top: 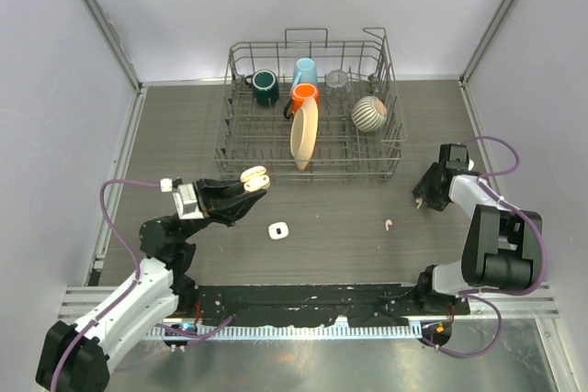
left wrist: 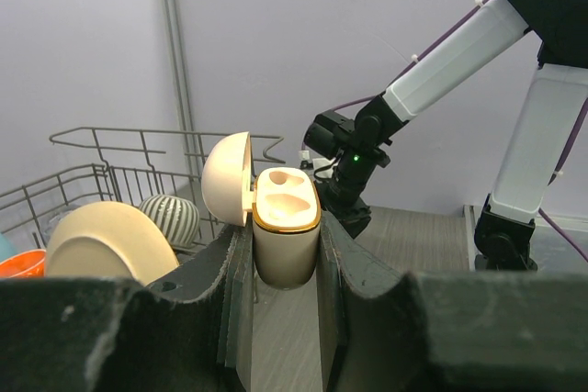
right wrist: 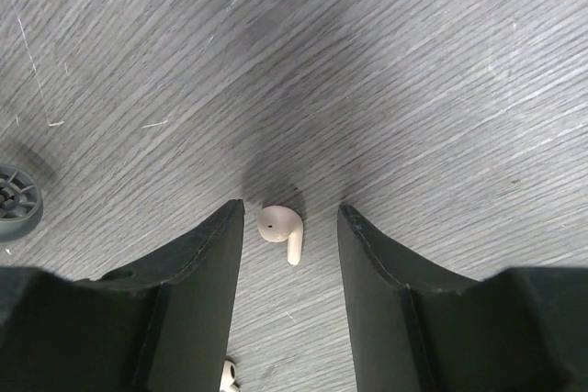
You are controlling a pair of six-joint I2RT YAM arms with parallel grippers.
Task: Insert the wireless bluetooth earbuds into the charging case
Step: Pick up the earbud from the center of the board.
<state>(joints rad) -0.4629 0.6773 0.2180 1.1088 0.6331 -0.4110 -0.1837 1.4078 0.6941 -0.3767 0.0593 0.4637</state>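
Earbud (right wrist: 278, 225): lies on the desk (right wrist: 413, 71), stem pointing near, between the fingers of the right hand (right wrist: 290, 208). That hand is spread, one finger on each side of the earbud. No contact shows on either side.

Second earbud (top: 390, 224): on the desk, left of and nearer than the right hand, apart from it.

Case (left wrist: 286, 250): upright, off the desk, pinched between the fingers of the left hand (left wrist: 285, 227) at left centre of the desk. Lid (left wrist: 227, 176) swung open to the far side. Both wells in the top face show no earbud.

Small white item (top: 277, 229): on the desk, right of and nearer than the case. Too small to identify.

Rack (top: 312, 149): at the far centre of the desk, holding mugs and dishes.
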